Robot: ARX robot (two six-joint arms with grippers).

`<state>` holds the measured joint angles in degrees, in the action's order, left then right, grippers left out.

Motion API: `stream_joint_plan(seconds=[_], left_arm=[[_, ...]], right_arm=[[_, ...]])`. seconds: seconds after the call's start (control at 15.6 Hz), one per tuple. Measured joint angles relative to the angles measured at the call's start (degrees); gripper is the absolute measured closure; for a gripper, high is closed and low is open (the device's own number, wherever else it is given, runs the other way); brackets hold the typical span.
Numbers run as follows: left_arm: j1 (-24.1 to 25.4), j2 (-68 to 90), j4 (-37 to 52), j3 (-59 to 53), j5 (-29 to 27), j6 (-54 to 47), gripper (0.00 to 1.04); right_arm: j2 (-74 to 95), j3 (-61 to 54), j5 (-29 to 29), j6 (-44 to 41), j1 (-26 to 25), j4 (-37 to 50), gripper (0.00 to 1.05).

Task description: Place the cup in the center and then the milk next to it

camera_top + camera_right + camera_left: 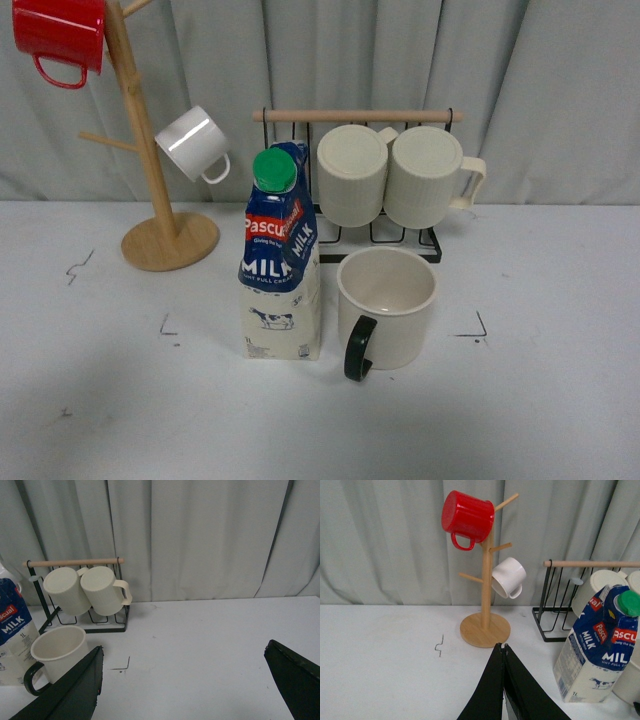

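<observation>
The milk (281, 262) is seen standing upright just beside the cup (386, 307), both off to one side of each claw. The right gripper (182, 680) is spread wide; the left gripper (503, 652) is pressed closed, holding nothing.

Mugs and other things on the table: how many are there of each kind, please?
Red mug: 1
White mug: 1
Ribbed cream mugs: 2
Cup with black handle: 1
Milk carton: 1
Wooden mug tree: 1
Wire rack: 1
Total: 8
</observation>
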<state>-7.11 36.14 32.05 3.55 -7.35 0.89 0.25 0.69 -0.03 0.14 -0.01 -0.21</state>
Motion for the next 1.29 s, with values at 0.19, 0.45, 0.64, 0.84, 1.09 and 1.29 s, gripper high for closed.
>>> stream_joint_plan(seconds=[0.19, 0.45, 0.64, 0.84, 1.09, 1.29], left_arm=[[6.56, -5.01, -0.74, -2.75, 6.84, -0.09, 1.03], [6.95, -12.79, -8.50, -2.95, 7.34, -0.07, 1.03], [6.99, -17.99, -13.88, -2.95, 7.34, -0.07, 1.03], [6.99, -22.21, -18.14, -2.95, 7.34, -0.07, 1.03], [6.99, -25.49, -21.49, -2.95, 7.34, -0.07, 1.03], [6.99, -26.43, -22.16, -2.95, 7.34, -0.07, 1.03]], right_arm=[[0.00, 0.00, 0.00, 0.00, -0.02, 0.04, 0.06], [0.00, 0.00, 0.02, 0.00, 0.00, 0.02, 0.06], [0.00, 0.00, 0.00, 0.00, 0.00, 0.02, 0.06], [0.00, 0.00, 0.02, 0.00, 0.00, 0.00, 0.06], [0.00, 0.00, 0.00, 0.00, 0.00, 0.00, 0.06], [0.00, 0.00, 0.00, 0.00, 0.00, 0.00, 0.06]])
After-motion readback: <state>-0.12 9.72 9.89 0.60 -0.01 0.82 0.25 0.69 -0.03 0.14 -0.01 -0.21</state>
